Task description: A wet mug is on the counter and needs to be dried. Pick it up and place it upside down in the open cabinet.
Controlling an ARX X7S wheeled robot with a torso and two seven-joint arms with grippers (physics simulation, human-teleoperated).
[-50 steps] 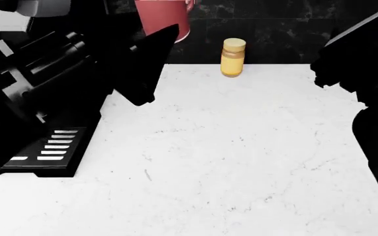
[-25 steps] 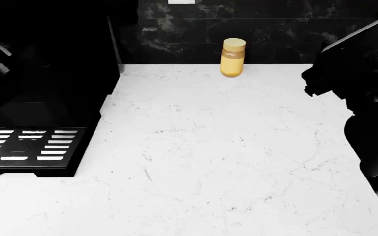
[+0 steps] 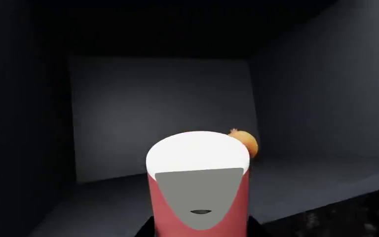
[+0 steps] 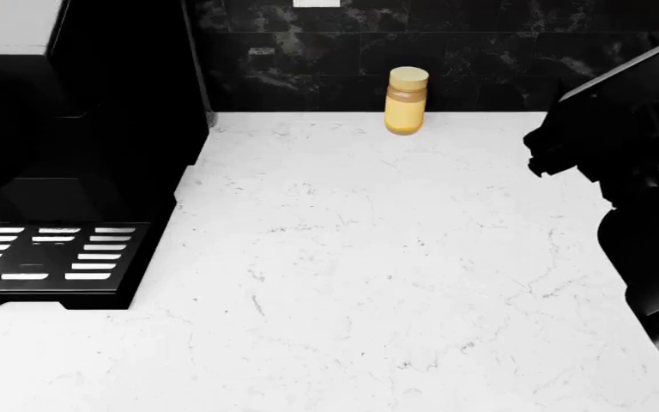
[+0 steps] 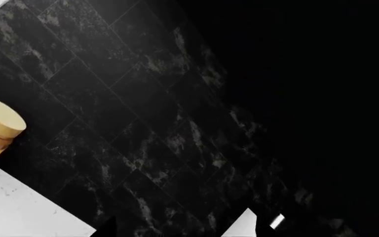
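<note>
Mug [image 3: 199,197]: held before dark cabinet [image 3: 163,113], white end showing.
Left hand: pinching mug.
Right hand: state unclear.
Bench [image 4: 398,257]: jar [image 4: 407,101] at back.

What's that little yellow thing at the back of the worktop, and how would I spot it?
Look across the white counter to its far edge, where it meets the dark tiled wall. There a small yellow jar stands upright, alone. Its tan lid and bright colour set it apart from the black coffee machine further left.
</note>
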